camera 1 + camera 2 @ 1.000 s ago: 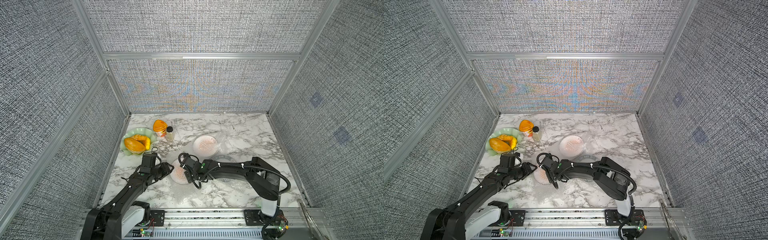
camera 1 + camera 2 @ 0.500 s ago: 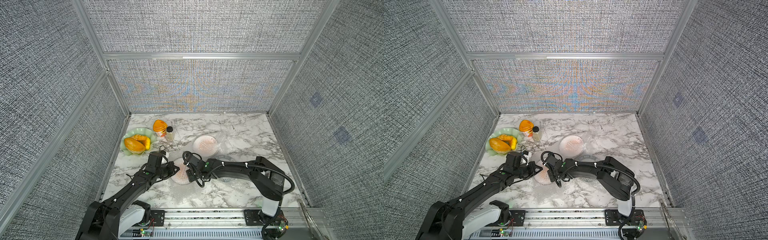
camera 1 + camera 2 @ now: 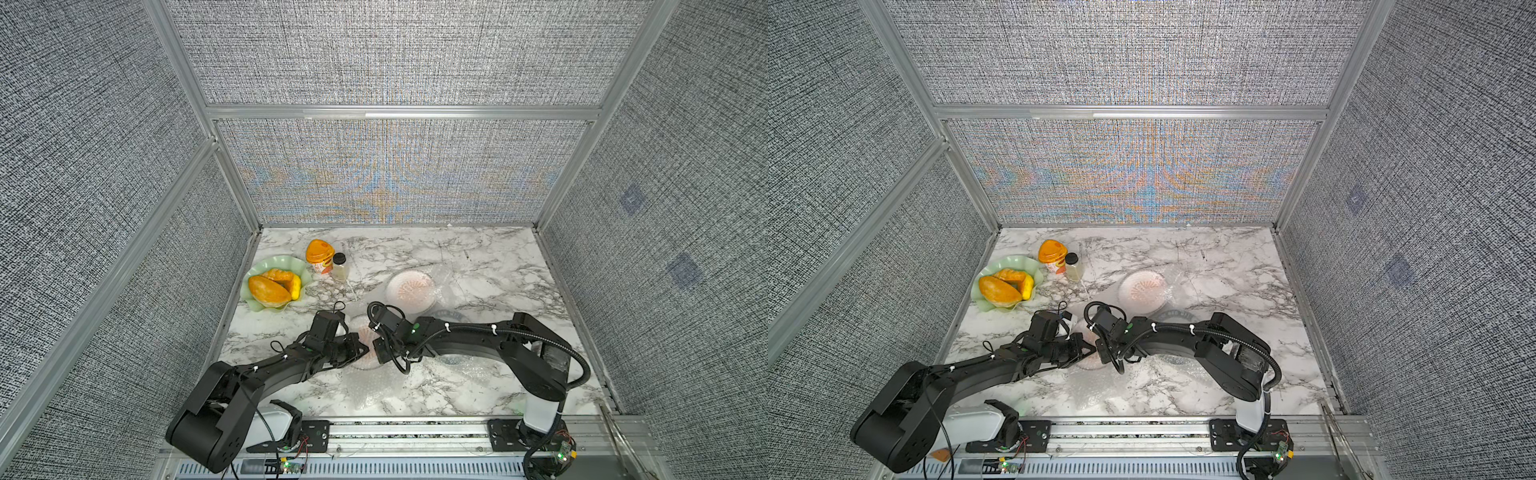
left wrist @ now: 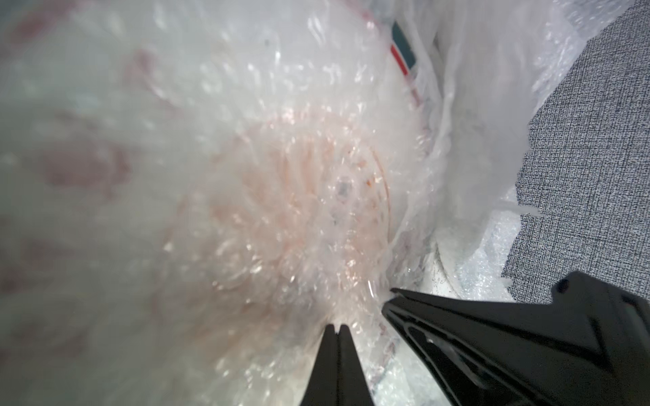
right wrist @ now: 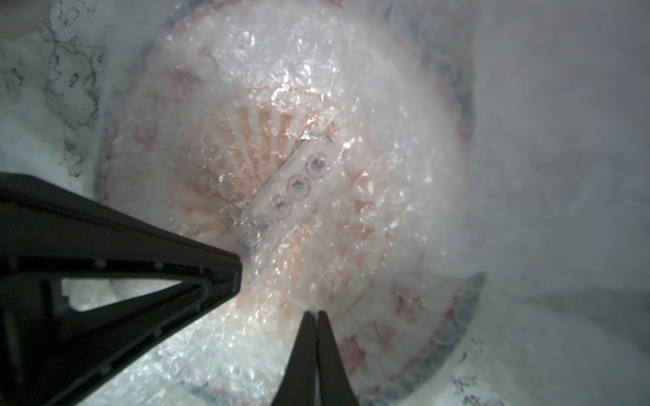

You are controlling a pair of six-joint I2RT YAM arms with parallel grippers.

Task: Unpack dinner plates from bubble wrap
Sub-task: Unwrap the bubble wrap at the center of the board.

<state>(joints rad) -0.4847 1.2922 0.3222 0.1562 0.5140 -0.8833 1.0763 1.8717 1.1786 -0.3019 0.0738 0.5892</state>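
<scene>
Beneath left gripper (image 4: 337,332) and right gripper (image 5: 316,316) lies plate (image 5: 415,302); bubble wrap (image 4: 246,105) pinched.

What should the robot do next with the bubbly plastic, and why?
Probably draw the arms gently apart to peel it open: the left gripper and right gripper both look pinched shut on the bubble wrap, which covers the sunburst plate.

Left tool (image 3: 1089,352): tip beside right tool (image 3: 1100,356), both over near plate (image 3: 1087,365).
Bubble wrap (image 3: 1096,392): spread over that plate.
Far plate (image 3: 1142,286): mid-table, orange centre.
</scene>
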